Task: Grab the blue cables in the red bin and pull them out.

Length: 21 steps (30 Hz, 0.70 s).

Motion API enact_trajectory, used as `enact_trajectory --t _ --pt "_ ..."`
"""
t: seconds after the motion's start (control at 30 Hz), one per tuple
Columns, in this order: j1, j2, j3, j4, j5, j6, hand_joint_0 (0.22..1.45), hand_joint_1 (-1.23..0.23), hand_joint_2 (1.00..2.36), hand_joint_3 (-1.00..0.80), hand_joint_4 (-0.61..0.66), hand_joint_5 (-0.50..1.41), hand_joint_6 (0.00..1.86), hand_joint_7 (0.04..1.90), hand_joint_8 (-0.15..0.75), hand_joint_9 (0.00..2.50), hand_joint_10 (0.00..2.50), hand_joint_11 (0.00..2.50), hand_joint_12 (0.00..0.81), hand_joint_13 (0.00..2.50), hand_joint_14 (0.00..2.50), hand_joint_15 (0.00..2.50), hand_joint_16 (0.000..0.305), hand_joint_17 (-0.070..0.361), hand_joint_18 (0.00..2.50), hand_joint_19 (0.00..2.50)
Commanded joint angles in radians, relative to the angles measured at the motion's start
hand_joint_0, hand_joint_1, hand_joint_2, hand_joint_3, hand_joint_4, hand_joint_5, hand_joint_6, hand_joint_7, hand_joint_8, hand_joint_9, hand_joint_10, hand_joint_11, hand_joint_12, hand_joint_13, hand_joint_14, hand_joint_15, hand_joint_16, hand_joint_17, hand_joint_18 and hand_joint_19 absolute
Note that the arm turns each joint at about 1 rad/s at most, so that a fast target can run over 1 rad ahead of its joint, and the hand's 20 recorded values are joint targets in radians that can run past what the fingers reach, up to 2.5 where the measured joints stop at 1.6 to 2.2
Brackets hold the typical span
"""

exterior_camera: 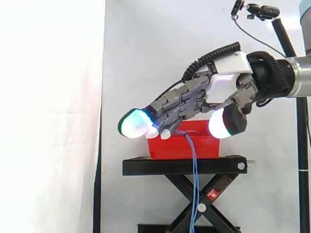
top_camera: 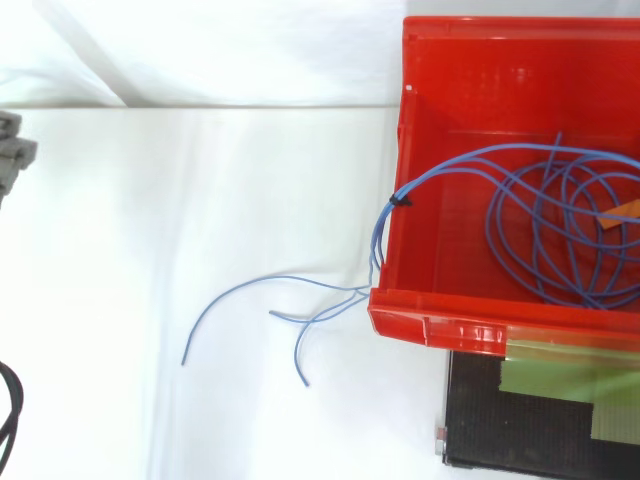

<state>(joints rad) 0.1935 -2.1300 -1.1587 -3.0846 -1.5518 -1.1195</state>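
Blue cables (exterior_camera: pixel 195 184) drape over the red bin (top_camera: pixel 470 70) wall; fingers (exterior_camera: pixel 175 104) extend nearly straight, gripping nothing.

No wording or number can be read anywhere. A small red and white sticker (exterior_camera: pixel 219 187) sits on a crossed leg of the black stand (exterior_camera: pixel 184 166), at about five o'clock from the red bin (exterior_camera: pixel 182 148). Its marks are too small to make out. Seen from above, an orange strip (top_camera: pixel 622 212) lies inside the bin near its three o'clock side, and no lettering on it can be told.
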Motion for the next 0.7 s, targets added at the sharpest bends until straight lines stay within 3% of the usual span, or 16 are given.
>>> enact_trajectory --t 0.0,0.2,0.43,0.47,0.5,0.53,0.67 --pt "0.001 -0.015 -0.001 0.011 0.007 -0.213 0.79 -0.79 1.00 -1.00 0.17 0.38 0.01 0.26 0.233 0.41 0.01 0.25 0.321 0.24 0.01 0.25 0.043 0.096 0.24 0.51" --pt "0.014 -0.044 0.001 0.020 -0.011 -0.250 0.79 -0.79 1.00 -1.00 0.21 0.46 0.01 0.39 0.232 0.41 0.01 0.26 0.319 0.23 0.01 0.24 0.043 0.096 0.24 0.50" --pt "0.027 -0.054 0.008 0.015 -0.011 -0.355 0.80 -0.79 1.00 -1.00 0.23 0.53 0.01 0.52 0.232 0.39 0.01 0.25 0.318 0.22 0.01 0.25 0.042 0.095 0.24 0.50" --pt "0.030 -0.054 0.019 0.004 -0.011 -0.366 0.80 -0.79 1.00 -1.00 0.23 0.54 0.01 0.53 0.232 0.39 0.01 0.25 0.317 0.22 0.01 0.25 0.042 0.095 0.24 0.50" --pt "0.032 -0.054 0.067 -0.077 -0.010 -0.394 0.80 -0.79 1.00 -1.00 0.23 0.54 0.01 0.53 0.230 0.39 0.01 0.26 0.317 0.22 0.01 0.24 0.042 0.095 0.24 0.50" --pt "0.032 -0.054 0.067 -0.077 -0.010 -0.394 0.80 -0.79 1.00 -1.00 0.23 0.55 0.01 0.53 0.232 0.39 0.01 0.26 0.317 0.22 0.01 0.24 0.042 0.095 0.24 0.50" --pt "0.034 -0.054 0.129 -0.190 -0.001 -0.464 0.80 -0.80 1.00 -1.00 0.23 0.55 0.01 0.55 0.231 0.39 0.01 0.25 0.317 0.22 0.01 0.25 0.042 0.095 0.24 0.50"
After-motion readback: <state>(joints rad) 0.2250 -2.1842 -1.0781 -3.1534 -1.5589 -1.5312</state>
